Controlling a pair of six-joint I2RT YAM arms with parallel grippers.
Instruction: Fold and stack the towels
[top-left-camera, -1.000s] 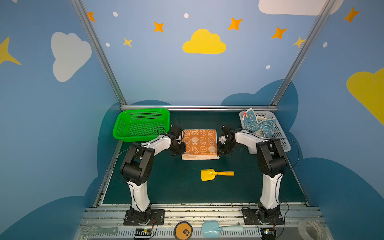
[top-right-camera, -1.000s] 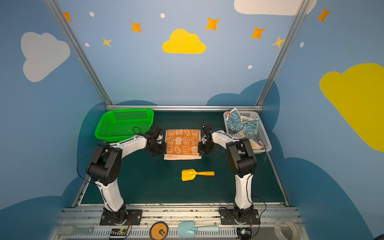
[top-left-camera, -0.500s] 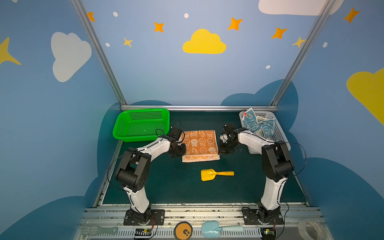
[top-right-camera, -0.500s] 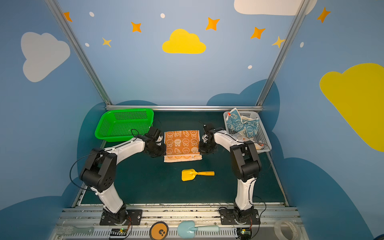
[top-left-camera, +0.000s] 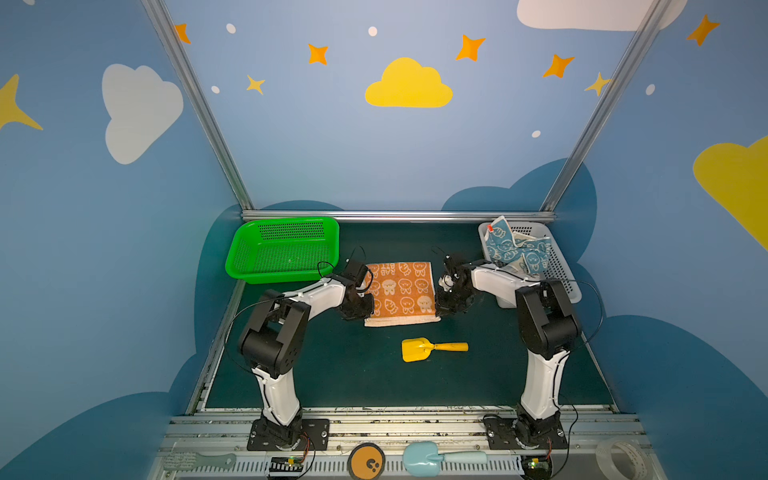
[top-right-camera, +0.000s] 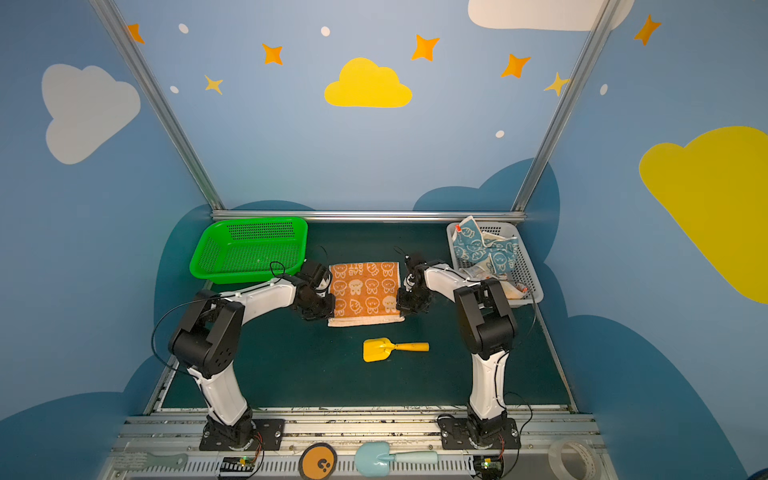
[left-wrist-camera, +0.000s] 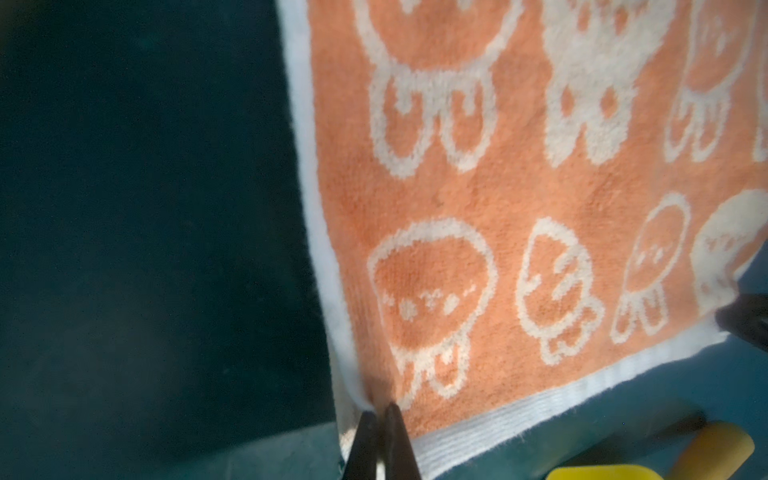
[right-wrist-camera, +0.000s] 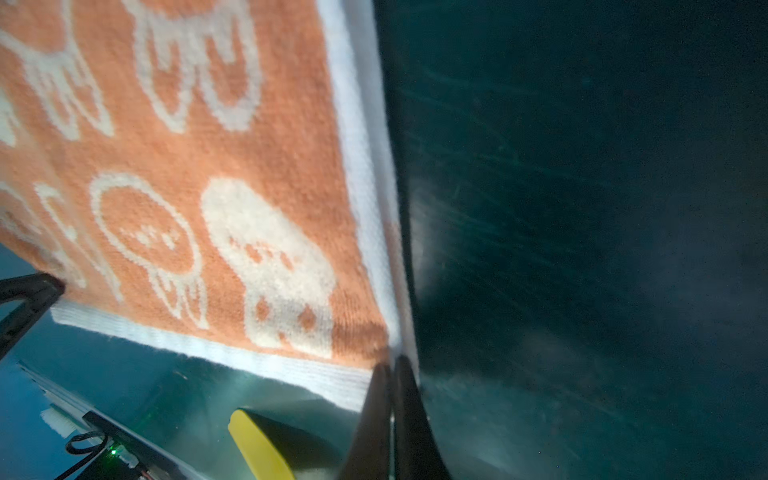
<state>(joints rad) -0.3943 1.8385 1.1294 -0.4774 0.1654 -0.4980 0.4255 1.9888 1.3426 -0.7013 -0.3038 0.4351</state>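
At the middle of the worktop (top-left-camera: 353, 374), the orange towel (top-left-camera: 399, 291) has its near corners pinched in the closed left fingers (left-wrist-camera: 363, 449) and closed right fingers (right-wrist-camera: 370, 424). It looks like light, limp terry, likely best held by those hemmed corners. Farther back, a blue-faced towel (top-left-camera: 505, 249) lies crumpled in the white basket (top-left-camera: 561, 282).

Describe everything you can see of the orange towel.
The orange towel looks like terry cloth, with white cartoon figures, upside-down lettering at its far edge and a white border. It lies spread as a rectangle mid-table on the dark green mat, and its side edges look doubled. The left hand pinches its near left corner and the right hand its near right corner.
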